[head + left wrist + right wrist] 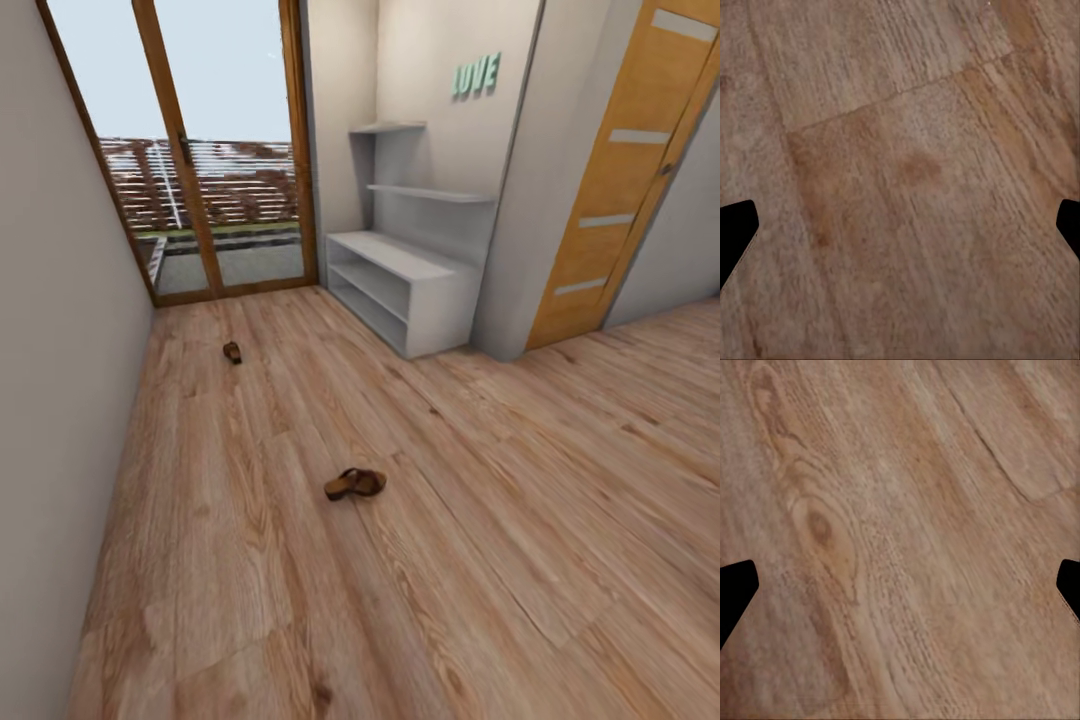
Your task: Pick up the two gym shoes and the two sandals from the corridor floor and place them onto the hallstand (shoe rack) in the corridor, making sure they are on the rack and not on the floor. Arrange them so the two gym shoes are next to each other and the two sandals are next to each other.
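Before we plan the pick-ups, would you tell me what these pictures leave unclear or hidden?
- Far sandal, head view: too small to tell which way up it lies.
- Near sandal, head view: blurred; strap detail unreadable.
- Hallstand, head view: the inner back of its two open tiers is shadowed and seen at an angle.
- Left gripper and right gripper, wrist views: fingertips cut off by the picture edges, spread wide over bare floor.
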{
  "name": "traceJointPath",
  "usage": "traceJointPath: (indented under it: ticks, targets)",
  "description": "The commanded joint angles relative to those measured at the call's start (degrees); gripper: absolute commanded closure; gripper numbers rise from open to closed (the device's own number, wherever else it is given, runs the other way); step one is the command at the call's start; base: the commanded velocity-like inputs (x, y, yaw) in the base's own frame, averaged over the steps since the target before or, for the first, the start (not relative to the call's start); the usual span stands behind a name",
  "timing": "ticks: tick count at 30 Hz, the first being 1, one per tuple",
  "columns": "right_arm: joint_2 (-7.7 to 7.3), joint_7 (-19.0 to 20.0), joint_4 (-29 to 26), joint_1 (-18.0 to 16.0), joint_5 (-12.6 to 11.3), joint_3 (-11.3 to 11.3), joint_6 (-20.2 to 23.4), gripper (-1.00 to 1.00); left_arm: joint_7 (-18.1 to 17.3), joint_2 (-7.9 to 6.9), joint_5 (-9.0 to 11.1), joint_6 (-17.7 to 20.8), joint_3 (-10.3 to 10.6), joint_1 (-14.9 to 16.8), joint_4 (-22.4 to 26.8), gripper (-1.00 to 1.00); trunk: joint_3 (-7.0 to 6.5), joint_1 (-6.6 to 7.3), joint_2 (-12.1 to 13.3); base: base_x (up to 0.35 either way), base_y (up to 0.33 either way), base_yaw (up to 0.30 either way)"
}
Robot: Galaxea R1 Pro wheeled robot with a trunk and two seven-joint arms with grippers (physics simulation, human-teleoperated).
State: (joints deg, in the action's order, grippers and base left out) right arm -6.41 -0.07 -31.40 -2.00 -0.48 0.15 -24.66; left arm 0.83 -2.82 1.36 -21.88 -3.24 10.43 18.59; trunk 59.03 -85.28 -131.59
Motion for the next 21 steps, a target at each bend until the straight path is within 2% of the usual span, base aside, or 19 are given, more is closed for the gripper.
traceJointPath:
  ticks: [1,21]
  targets:
    - [-0.01,0.16,0.04,-0.03,-0.05,0.04,-0.18,-1.0,0.05,0.0,0.13,-0.18,-0.01,0.03,-0.04,-1.0,0.05,-0.02,-0.01,0.339,0.054,-0.003]
    - [-0.09,-0.09,-0.12,-0.04,-0.06,-0.04,-0.21,-1.0,0.05,0.0,0.13,-0.18,-0.01,0.03,-0.04,-1.0,0.05,-0.02,-0.01,0.339,0.082,0.0]
